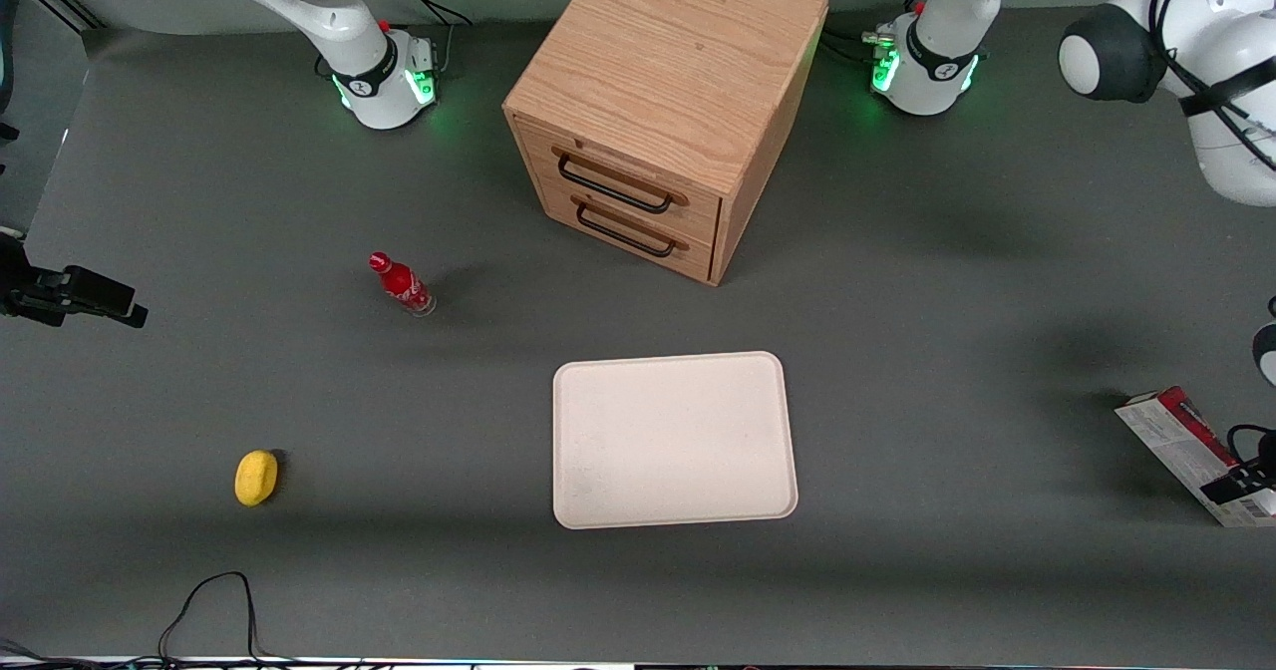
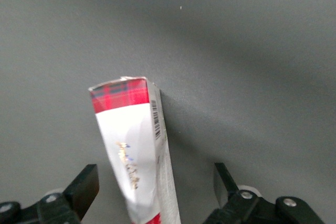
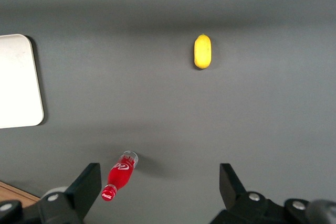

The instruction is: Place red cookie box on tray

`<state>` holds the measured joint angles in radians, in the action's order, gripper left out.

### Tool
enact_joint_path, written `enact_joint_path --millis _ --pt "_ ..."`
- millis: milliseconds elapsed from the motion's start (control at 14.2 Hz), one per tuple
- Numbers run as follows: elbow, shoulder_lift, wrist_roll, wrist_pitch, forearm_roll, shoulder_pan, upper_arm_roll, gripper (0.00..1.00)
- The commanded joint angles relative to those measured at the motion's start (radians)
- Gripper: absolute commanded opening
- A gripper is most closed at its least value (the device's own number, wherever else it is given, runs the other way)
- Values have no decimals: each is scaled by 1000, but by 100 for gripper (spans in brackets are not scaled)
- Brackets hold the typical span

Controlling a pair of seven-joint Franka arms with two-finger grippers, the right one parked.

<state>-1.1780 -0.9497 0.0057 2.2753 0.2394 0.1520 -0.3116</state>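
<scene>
A: Listing by size, largest first. Item one?

B: Grey table (image 1: 947,301), bearing everything. Item two: wooden drawer cabinet (image 1: 668,102), two drawers with dark handles, standing farther from the front camera than the tray, between the two arm bases.

A: Item three?

B: Tray (image 1: 673,441), cream-white with rounded corners, flat on the table mid-way along it, nearer the camera than the cabinet. Nothing lies on it.

A: Item four, the task piece?

B: Red cookie box (image 1: 1191,451), long and flat, red tartan end and white panel with barcode. It is toward the working arm's end of the table, well apart from the tray, and angled to the table edge.

A: And the claw?

B: Gripper (image 2: 155,182), at the box. In the wrist view its fingers (image 2: 86,184) are spread wide, one on each side of the box, with a gap showing on both sides; neither touches the cardboard.

A: The small items?

B: Red bottle (image 1: 402,284), toward the parked arm's end, farther from the camera than the tray. Last, a yellow rounded object (image 1: 256,477), nearer the camera than the bottle.
</scene>
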Motion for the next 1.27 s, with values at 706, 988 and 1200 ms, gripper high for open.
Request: enact_joint_path --millis 706,988,1200 --pt "32 72 61 -276 52 -5 -14 0" --pt "26 239 197 -440 11 -84 -17 0" --pt "26 366 194 -566 -34 -199 -9 0"
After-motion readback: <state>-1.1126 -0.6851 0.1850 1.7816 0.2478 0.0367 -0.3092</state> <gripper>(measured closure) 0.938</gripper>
